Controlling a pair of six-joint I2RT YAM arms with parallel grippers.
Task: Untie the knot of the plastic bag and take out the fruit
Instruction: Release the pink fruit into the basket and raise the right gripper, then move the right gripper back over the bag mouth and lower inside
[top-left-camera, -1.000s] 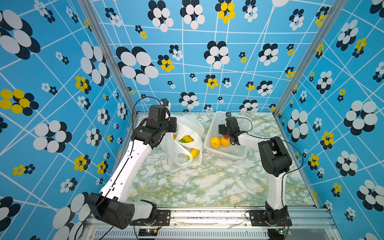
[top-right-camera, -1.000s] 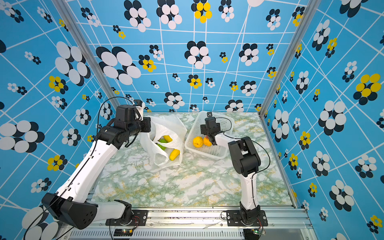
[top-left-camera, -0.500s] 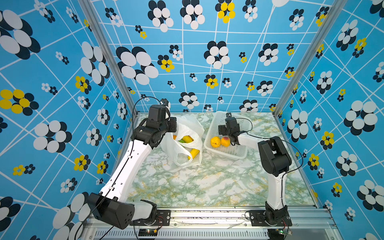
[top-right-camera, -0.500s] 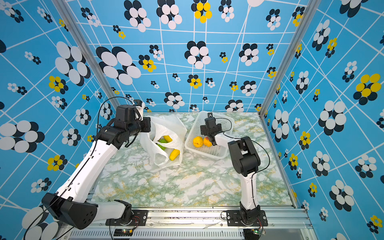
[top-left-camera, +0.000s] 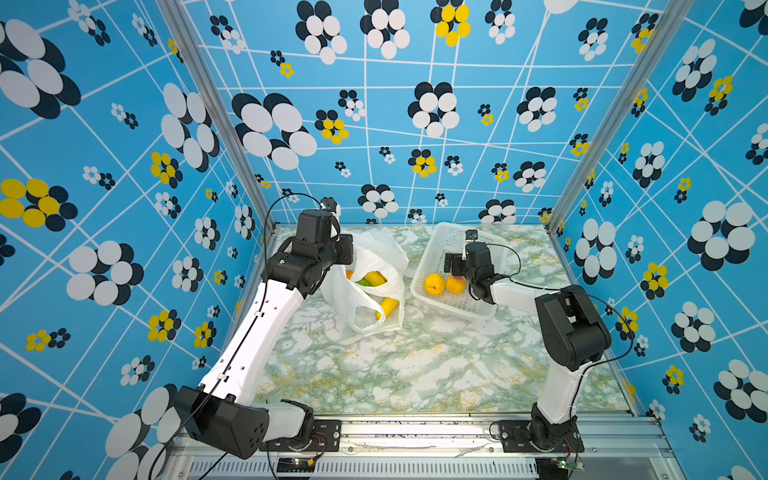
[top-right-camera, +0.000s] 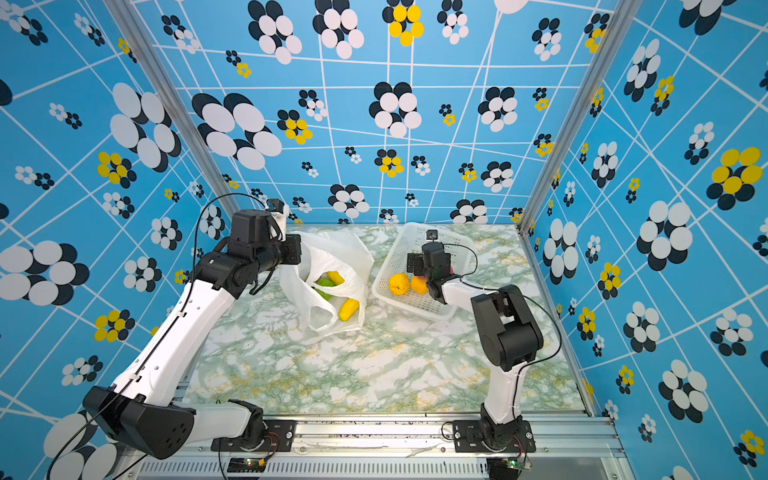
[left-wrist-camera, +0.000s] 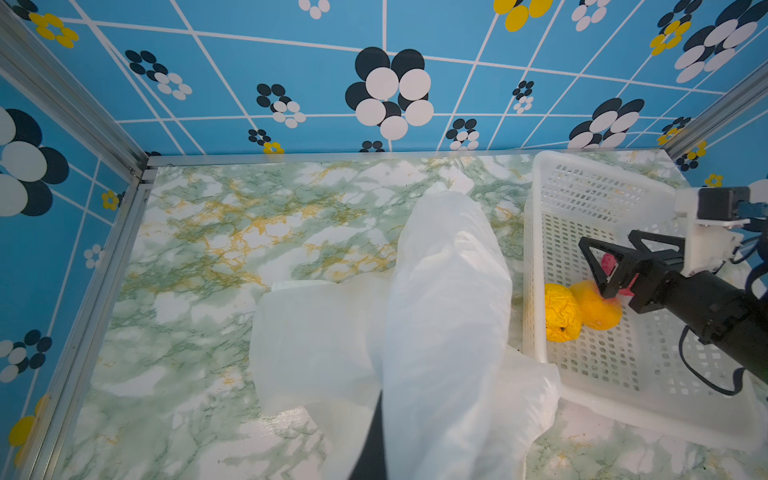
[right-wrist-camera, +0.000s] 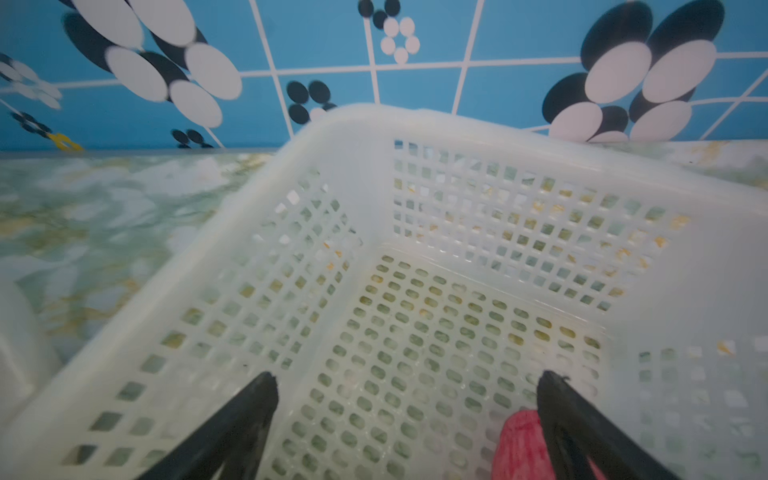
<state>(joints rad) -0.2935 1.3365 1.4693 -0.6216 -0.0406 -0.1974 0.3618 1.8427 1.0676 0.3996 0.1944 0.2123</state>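
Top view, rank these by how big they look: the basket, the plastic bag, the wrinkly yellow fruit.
1. basket and plastic bag: about alike, too close to rank.
2. wrinkly yellow fruit: smallest.

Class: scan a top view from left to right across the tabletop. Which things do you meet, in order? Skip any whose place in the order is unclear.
left arm → bag → yellow fruit → orange fruit → right arm
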